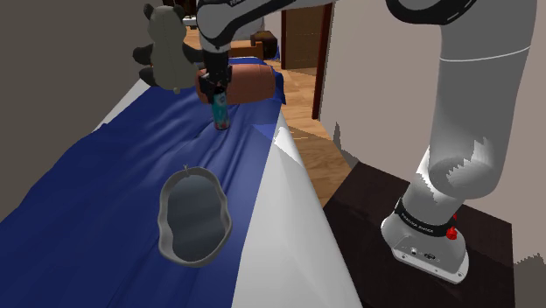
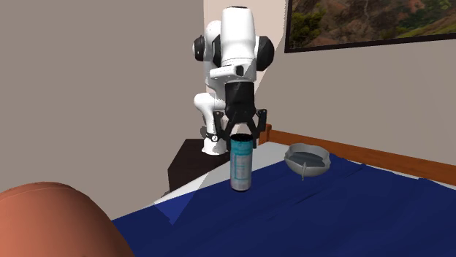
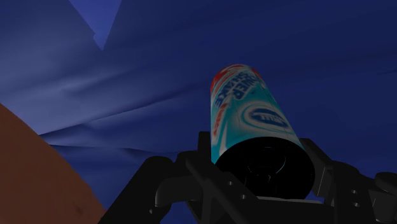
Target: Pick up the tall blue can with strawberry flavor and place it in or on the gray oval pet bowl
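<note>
**Item 1, tall can** (image 2: 241,164). Blue-teal with white and red label print. It stands upright on the bed's blue cover (image 1: 105,192), near the edge by the stand. In the shoulder view it is small and its upper part is covered by the hand. In the wrist view its dark top end faces the camera and the label lettering is too skewed to read.

**Item 2, hand** (image 2: 242,133). All black, pointing straight down over the can's top, with the can's upper end inside it. Whether it is clamped on the can or merely set around it cannot be told.

**Item 3, grey oval pet bowl** (image 1: 171,236). It lies on the blue cover, well apart from the can and nearer the shoulder camera. Its smooth grey inside lies open to view. In the second exterior view it sits behind the can, at that view's right.

**Item 4, bed.** A white side panel (image 1: 280,227) runs below the cover. A wooden frame rail (image 2: 351,150) shows in the second exterior view.

**Item 5, brown cushion** (image 1: 254,80). It is partly hidden behind the hand in the shoulder view.

**Item 6, plush toy** (image 1: 166,48). Grey-beige and dim, its details are hard to make out.

**Item 7, arm** (image 1: 472,105). White, cut off by the top edge, rising from a dark stand (image 1: 367,201).

**Item 8, framed picture** (image 2: 365,22). It hangs on the wall, cropped at the top and right.
</note>
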`<state>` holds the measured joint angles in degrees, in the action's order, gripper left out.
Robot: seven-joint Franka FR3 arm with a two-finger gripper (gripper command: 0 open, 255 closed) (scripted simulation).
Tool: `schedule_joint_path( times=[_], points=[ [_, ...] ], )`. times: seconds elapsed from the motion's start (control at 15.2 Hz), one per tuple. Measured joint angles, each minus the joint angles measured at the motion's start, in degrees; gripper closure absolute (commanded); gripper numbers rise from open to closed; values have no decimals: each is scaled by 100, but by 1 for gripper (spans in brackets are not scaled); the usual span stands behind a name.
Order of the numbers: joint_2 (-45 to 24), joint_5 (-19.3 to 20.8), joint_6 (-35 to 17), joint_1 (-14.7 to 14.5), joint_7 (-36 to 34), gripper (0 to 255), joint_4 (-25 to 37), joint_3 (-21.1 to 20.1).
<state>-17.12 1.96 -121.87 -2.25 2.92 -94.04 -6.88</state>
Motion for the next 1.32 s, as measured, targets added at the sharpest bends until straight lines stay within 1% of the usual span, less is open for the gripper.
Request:
schedule_joint_path(
  times=[0.13, 0.66, 0.99, 1.12, 1.32],
  points=[
    [73, -9, 113, 2, 2, 255, 40, -3],
    [115, -22, 727, -2, 14, 255, 613, -9],
    [57, -17, 1137, -10, 18, 255, 1080, -10],
    [130, -15, 1177, -34, -21, 255, 1047, -23],
    [407, 35, 1171, -228, -334, 255, 760, -130]
  ],
)
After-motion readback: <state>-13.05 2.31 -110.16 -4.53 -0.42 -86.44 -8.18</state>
